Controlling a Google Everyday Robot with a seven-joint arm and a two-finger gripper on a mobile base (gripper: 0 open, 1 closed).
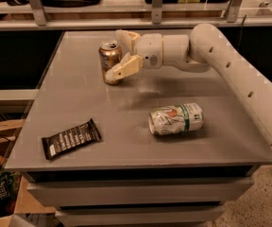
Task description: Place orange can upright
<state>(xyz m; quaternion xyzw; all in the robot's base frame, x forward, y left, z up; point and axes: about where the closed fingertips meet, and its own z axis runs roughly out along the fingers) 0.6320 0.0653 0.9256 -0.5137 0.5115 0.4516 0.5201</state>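
Cream gripper [114, 53] at copper-orange can [109, 58], grey table [79, 108]

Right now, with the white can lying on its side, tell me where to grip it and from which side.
Take the white can at mid-body from above, jaws on its near and far sides: it lies with its axis left to right. The pincer is open at the upright orange can, farther back.
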